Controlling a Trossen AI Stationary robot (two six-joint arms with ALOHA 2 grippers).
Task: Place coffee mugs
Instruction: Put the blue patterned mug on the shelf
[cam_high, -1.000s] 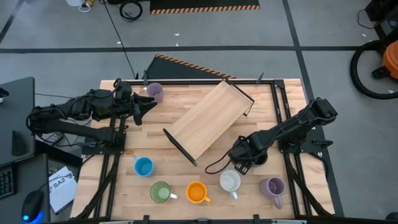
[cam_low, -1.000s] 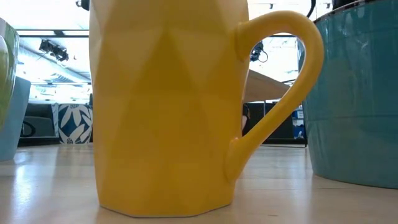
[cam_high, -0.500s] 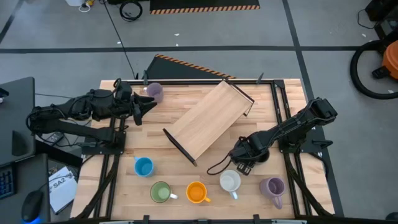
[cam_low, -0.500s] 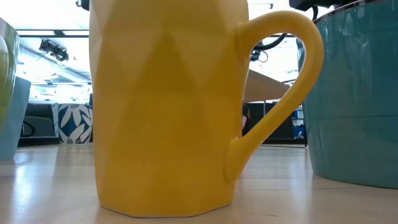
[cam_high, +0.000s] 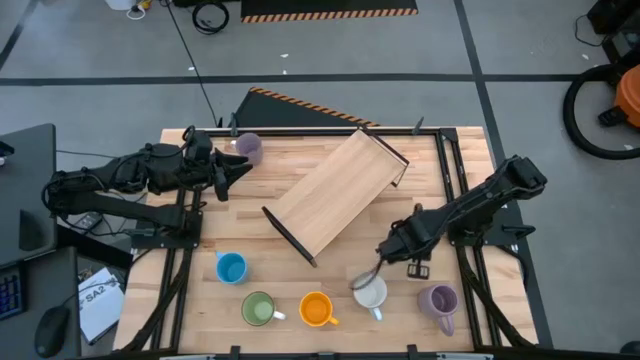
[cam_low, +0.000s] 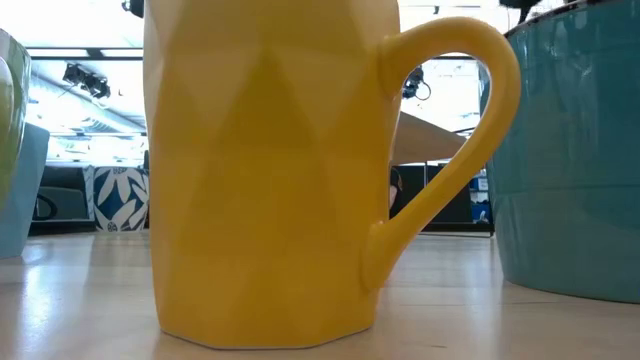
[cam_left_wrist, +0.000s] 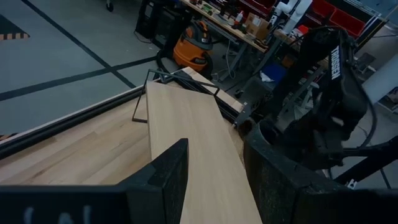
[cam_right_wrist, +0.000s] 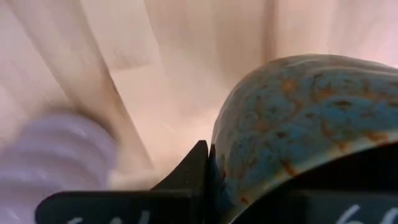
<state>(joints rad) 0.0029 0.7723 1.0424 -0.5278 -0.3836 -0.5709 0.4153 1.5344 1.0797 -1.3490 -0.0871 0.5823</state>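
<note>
My right gripper (cam_high: 402, 248) is over the table's right half, just beyond the white mug (cam_high: 370, 291), and is shut on a dark blue-speckled mug (cam_right_wrist: 298, 118). That mug is hidden under the arm in the high view. Along the near edge stand the blue (cam_high: 231, 267), green (cam_high: 259, 308), orange (cam_high: 317, 309), white and lilac (cam_high: 438, 300) mugs. A second lilac mug (cam_high: 247, 148) stands at the far left. My left gripper (cam_high: 236, 168) is open and waits beside it. My right gripper has the dark mug by its rim. One finger (cam_right_wrist: 198, 163) lies against the outside of the speckled wall (cam_right_wrist: 249, 155), close below the rim. The other finger shows in part, at the mug's dark mouth. Whether the mug is clear of the table cannot be told.
A slanted wooden rack with dark metal ends (cam_high: 335, 192) fills the table's middle, between both arms. The low view is blocked by the orange mug (cam_low: 260, 170) and a teal-walled mug (cam_low: 570, 150). Bare wood lies at the near left and far right.
My right gripper, with the dark mug in it, has shifted a little toward the table's right edge and turned somewhat. Its wrist picture is smeared by the motion. The left arm and the standing mugs have kept still.
</note>
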